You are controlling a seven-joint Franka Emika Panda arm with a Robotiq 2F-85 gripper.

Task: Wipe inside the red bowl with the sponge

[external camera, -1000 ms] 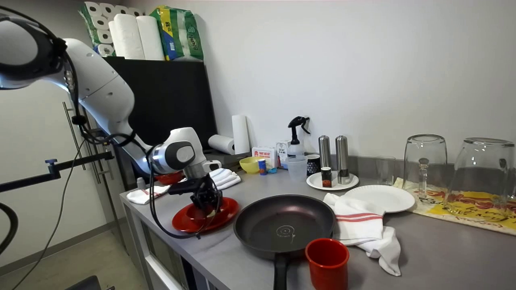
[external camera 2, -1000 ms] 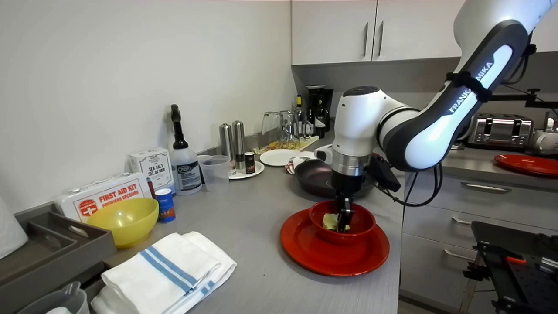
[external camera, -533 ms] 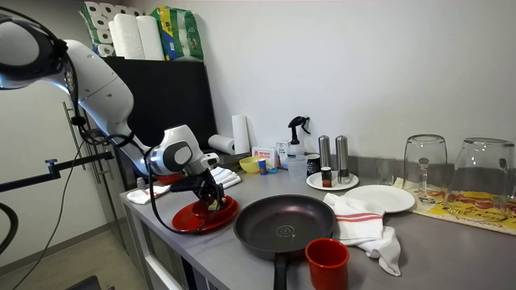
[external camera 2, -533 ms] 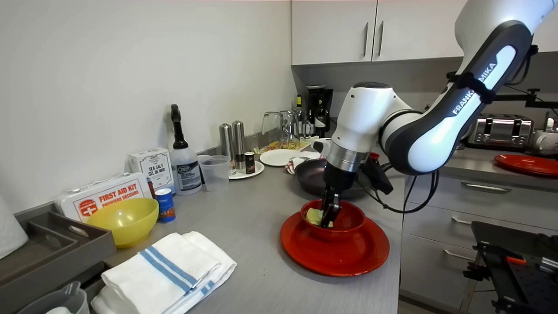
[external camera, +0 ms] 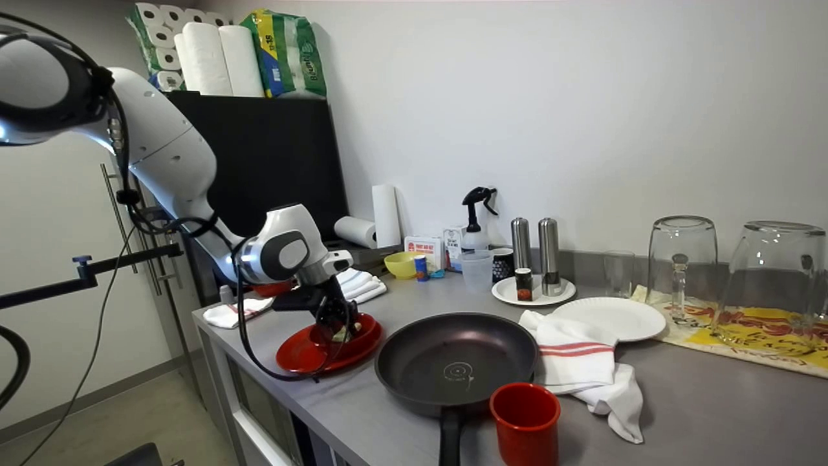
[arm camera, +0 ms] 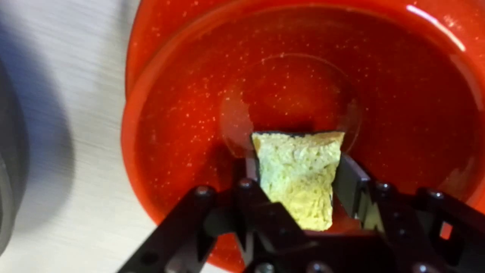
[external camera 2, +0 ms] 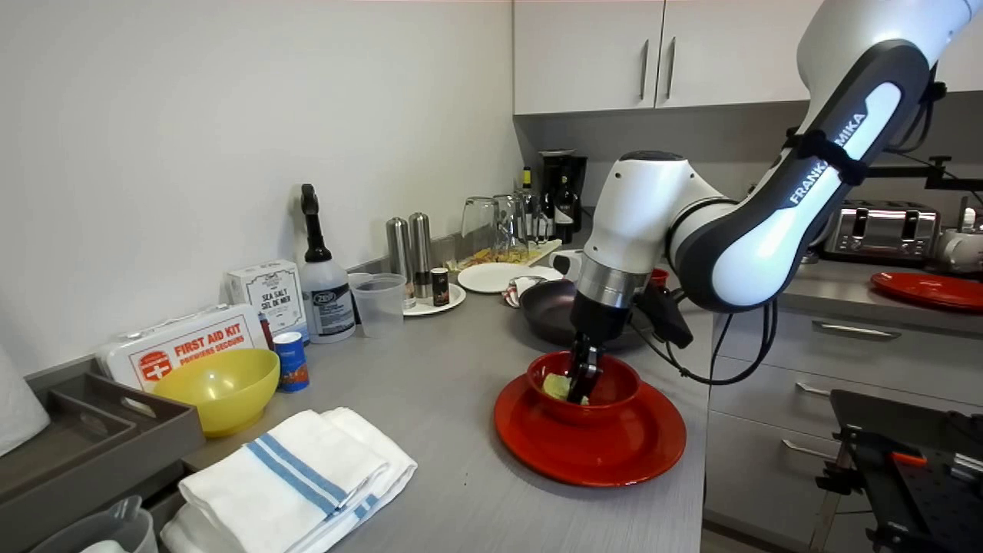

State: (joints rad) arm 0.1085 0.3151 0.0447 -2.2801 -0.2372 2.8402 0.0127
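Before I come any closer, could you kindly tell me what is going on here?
A Franka robot arm holds a yellow-green sponge between its fingers, down inside a red bowl, apparently to wipe it out. The bowl rests on a wider red plate near the edge of the counter, with a black frying pan beside them. Whether the inside is clean, I cannot tell.

We log a kitchen; home or office, we cannot tell. In an exterior view we note wall cabinets (external camera 2: pixel 587 57), drawers (external camera 2: pixel 822 353), a toaster (external camera 2: pixel 883 233) and a box labelled sea salt (external camera 2: pixel 269 296); in both exterior views, the worktop (external camera 2: pixel 461 438) carries a frying pan (external camera: pixel 424 353), two steel mills (external camera: pixel 548 249) and white plates (external camera: pixel 618 317).
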